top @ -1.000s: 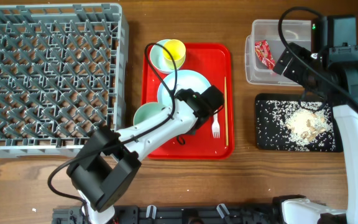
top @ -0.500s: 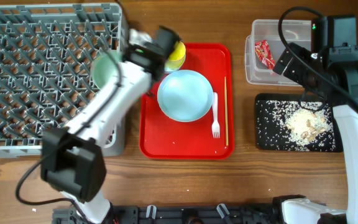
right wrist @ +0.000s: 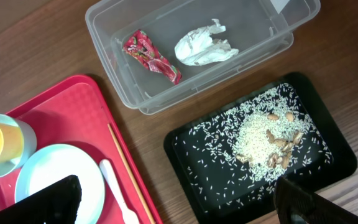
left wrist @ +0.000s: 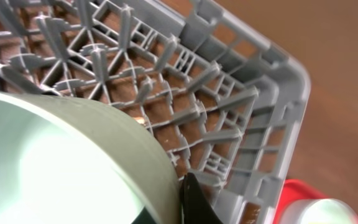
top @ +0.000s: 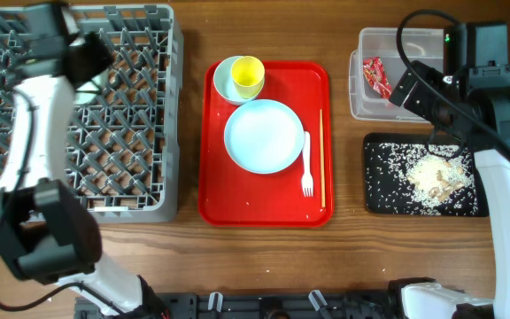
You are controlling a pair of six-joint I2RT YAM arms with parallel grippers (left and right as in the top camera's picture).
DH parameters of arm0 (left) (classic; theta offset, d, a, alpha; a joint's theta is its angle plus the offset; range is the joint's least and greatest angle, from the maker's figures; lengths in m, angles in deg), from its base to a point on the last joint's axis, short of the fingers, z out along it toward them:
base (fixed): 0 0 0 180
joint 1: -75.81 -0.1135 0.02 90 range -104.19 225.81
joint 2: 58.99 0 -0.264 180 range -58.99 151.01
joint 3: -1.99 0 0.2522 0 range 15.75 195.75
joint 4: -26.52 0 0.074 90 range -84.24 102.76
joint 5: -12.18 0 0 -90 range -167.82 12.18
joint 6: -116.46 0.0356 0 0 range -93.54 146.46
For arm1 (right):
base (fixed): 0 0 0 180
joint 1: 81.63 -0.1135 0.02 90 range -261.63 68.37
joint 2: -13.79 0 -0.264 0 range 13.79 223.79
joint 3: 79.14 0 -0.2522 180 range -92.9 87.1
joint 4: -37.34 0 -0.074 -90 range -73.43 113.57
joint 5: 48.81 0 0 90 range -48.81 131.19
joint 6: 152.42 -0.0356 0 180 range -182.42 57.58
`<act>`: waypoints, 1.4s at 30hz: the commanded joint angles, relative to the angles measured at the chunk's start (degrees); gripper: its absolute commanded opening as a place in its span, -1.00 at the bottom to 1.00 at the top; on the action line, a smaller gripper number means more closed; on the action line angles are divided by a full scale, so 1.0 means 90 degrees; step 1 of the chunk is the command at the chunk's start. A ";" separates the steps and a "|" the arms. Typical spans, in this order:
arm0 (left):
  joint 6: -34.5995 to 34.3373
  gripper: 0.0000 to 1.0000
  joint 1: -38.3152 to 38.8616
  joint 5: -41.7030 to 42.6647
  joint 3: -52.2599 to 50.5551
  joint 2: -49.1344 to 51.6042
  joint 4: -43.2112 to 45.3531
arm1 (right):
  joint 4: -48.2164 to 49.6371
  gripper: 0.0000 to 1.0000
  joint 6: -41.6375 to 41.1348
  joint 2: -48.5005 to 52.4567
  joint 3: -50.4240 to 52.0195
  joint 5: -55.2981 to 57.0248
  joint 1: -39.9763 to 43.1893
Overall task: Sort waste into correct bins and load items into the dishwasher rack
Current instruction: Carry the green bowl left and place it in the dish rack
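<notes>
My left gripper [top: 91,69] is over the back middle part of the grey dishwasher rack [top: 140,115]. In the left wrist view it [left wrist: 179,200] is shut on the rim of a pale green bowl [left wrist: 61,168], held just above the rack's pegs [left wrist: 185,93]. My right gripper [top: 412,89] is open and empty, high above the clear bin [top: 366,102]; its fingers frame the right wrist view [right wrist: 176,202]. The red tray [top: 264,204] holds a light blue plate [top: 264,136], a white fork [top: 307,168], a chopstick [top: 321,159] and a yellow cup [top: 247,75] inside a pale bowl [top: 223,80].
The clear bin [right wrist: 135,87] holds a red wrapper [right wrist: 151,56] and a crumpled tissue [right wrist: 201,45]. A black tray [right wrist: 197,174] with rice and nuts [right wrist: 266,140] lies in front of it. Bare wood separates the rack, red tray and bins.
My left arm lifted the green bowl off the red tray and carried it left, over the rack to its back middle part. The right arm has not moved.
</notes>
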State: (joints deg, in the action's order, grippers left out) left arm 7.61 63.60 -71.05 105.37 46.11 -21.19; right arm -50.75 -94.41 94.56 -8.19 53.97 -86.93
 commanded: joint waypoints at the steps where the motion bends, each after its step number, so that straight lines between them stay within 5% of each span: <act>1: -0.0342 -0.92 -0.1054 0.3745 0.0066 -0.0053 0.0299 | 0.0012 0.99 0.0053 0.0049 -0.0036 0.0151 0.0015; 3: -0.0342 -0.92 -0.1484 0.4833 0.0066 0.0034 0.0437 | 0.0015 0.99 0.0051 0.0049 -0.0036 0.0151 0.0015; 11: -0.0338 -0.92 -0.2200 0.6703 0.0041 0.0588 0.0393 | 0.0015 0.99 0.0053 0.0049 -0.0036 0.0151 0.0015; 21: -0.0338 -0.91 -0.2443 0.6700 0.0041 0.1139 0.0053 | 0.0015 1.00 0.0053 0.0049 -0.0036 0.0151 0.0015; 27: -0.0335 -0.70 -0.2846 0.6696 0.0041 0.1139 -0.0503 | 0.0015 0.98 0.0051 0.0049 -0.0036 0.0151 0.0015; 30: -0.0335 -0.39 -0.3038 0.6698 0.0041 0.1139 -0.0770 | 0.0015 0.99 0.0053 0.0049 -0.0036 0.0148 0.0015; 42: -0.0238 -0.39 -0.4109 0.5761 0.0044 0.0848 -0.1838 | 0.0015 0.99 0.0051 0.0049 -0.0036 0.0148 0.0015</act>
State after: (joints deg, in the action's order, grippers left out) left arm 4.70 29.60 -15.49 105.40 55.90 -35.99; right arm -50.73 -94.41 94.56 -8.19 53.94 -86.93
